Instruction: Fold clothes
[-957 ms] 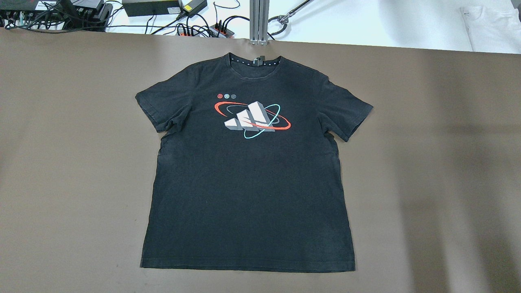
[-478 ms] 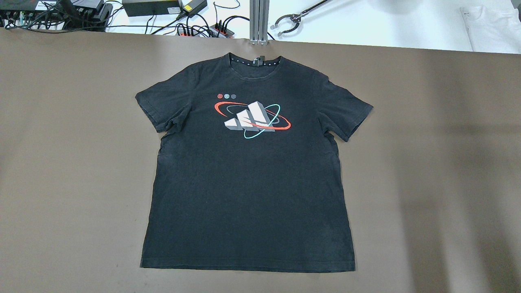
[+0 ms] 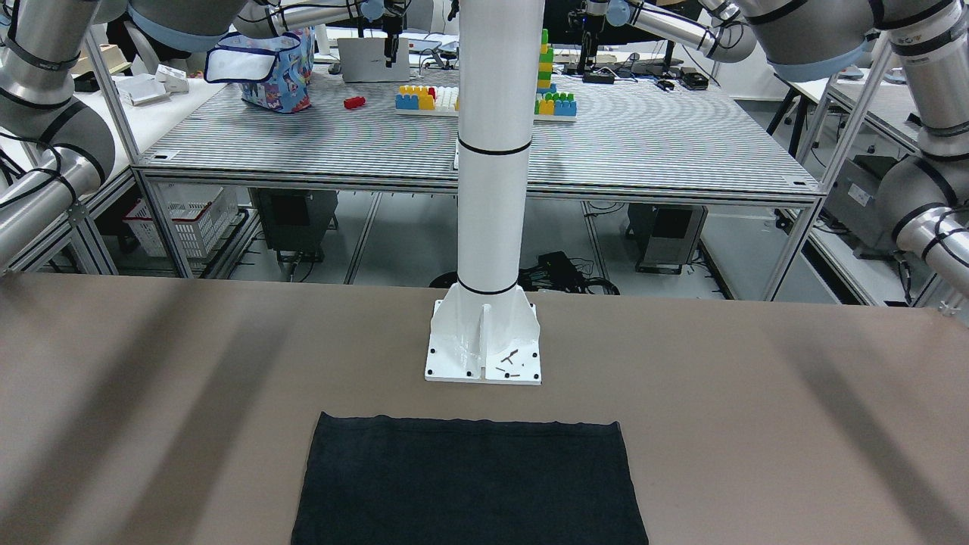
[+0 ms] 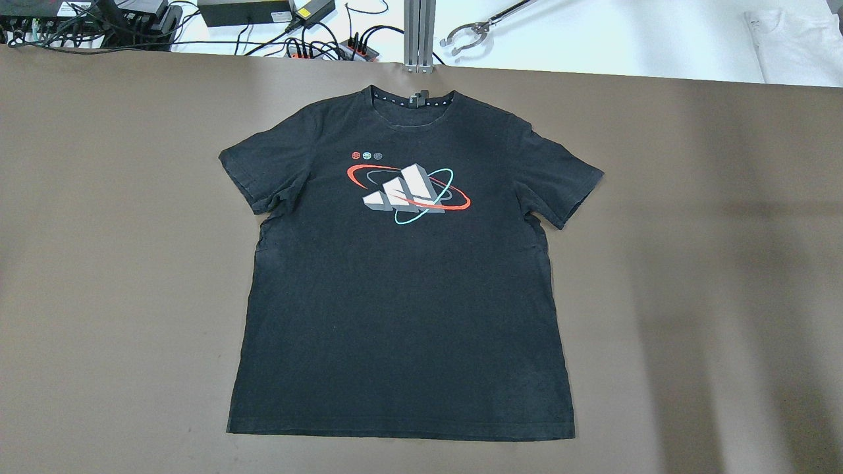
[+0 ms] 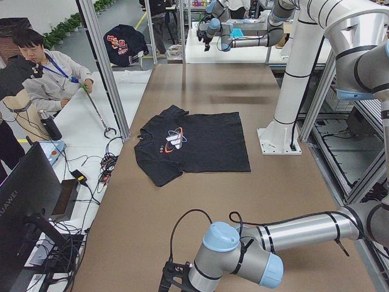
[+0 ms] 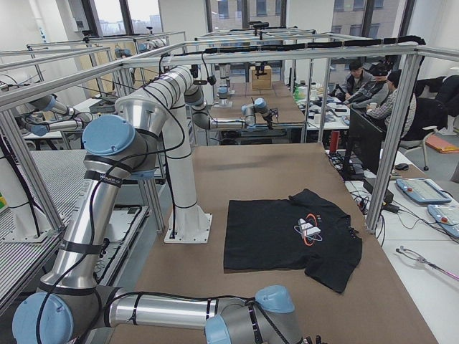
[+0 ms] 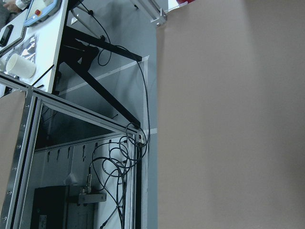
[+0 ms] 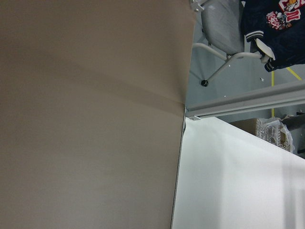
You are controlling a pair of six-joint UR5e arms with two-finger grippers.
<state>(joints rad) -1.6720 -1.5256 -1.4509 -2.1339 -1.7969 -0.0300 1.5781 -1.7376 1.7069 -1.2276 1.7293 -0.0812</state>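
The clothes are one black T-shirt (image 4: pixel 402 296) with a red, white and teal chest print, spread flat and face up on the brown table (image 4: pixel 99 230), collar toward the far edge. Its hem end (image 3: pixel 469 484) lies just in front of the white pillar base (image 3: pixel 483 348). The side views show the shirt (image 5: pixel 194 146) (image 6: pixel 287 233) mid-table, with nothing touching it. My left arm's wrist (image 5: pixel 176 277) hangs low at the table's near end, its black end part cut off by the frame; whether that gripper is open or shut I cannot tell. The right gripper does not show.
A person (image 5: pixel 48 73) beside the table holds a long grabber tool (image 4: pixel 467 36) whose claw rests on the white bench beyond the far edge. Cables and power bricks (image 4: pixel 99 20) lie at the far left, a folded white cloth (image 4: pixel 797 46) at the far right.
The grabber tool's claw beyond the far table edge has shifted slightly up and right. The shirt has not moved.
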